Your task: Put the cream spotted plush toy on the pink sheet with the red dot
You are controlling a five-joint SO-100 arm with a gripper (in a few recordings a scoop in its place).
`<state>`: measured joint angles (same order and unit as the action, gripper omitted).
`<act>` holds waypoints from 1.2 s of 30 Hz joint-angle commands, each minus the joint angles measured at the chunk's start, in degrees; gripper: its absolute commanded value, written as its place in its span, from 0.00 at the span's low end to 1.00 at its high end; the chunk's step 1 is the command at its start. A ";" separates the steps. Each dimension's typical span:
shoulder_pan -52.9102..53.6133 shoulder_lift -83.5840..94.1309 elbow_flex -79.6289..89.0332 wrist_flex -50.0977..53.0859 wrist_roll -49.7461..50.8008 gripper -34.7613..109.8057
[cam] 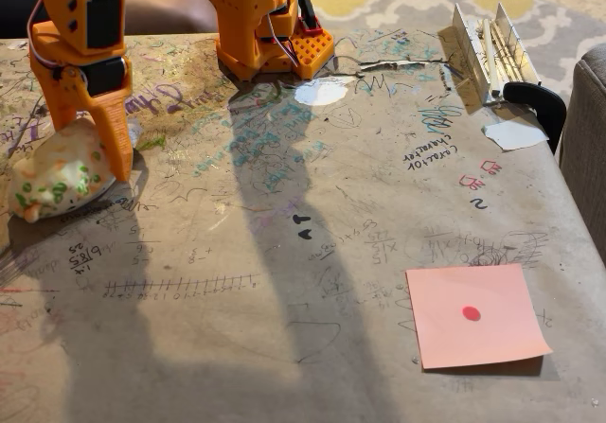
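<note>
Fixed view: orange gripper (95,149) is down at the far-left edge of the table, fingers straddling the cream spotted plush toy (55,179). One finger shows clearly on the toy's right side, its tip at or near the tabletop; the other is mostly hidden behind the plush. Fingers look closed in around the toy, touching it, but whether it's a firm grip I can't tell. Toy rests on the table (284,215), not lifted, long axis running lower-left to upper-right in the picture, upper end tucked between the fingers.

Key relation: the pink sheet with the red dot (476,315) lies well apart from the gripper, toward the lower right of the picture, so the carry runs diagonally across most of the scribbled tabletop. Sheet is flat, nothing on it, red dot near its middle.

Judgement: grasp stage, transport not begun. Next move needs a lift, then a long swing right and toward the camera. Risk: soft rounded plush held near one end could slip or sag during the swing.

White paper scrap (320,92) near the arm base (256,26) is off the path.
</note>
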<state>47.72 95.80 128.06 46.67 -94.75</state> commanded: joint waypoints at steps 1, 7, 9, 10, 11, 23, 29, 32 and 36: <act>-0.18 -0.44 -4.22 1.67 -0.70 0.46; -0.70 -5.19 -11.69 8.35 1.76 0.37; -1.32 -6.77 -14.77 12.57 3.08 0.29; -1.49 -6.94 -15.91 14.85 2.99 0.27; -1.76 -6.42 -16.44 16.35 3.43 0.25; -18.19 11.16 -11.69 20.74 39.02 0.24; -31.90 38.32 -4.39 20.57 59.06 0.24; -36.74 52.21 -2.46 21.62 68.38 0.24; -41.48 68.38 0.44 21.71 78.66 0.24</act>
<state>8.88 150.91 127.88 67.85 -23.20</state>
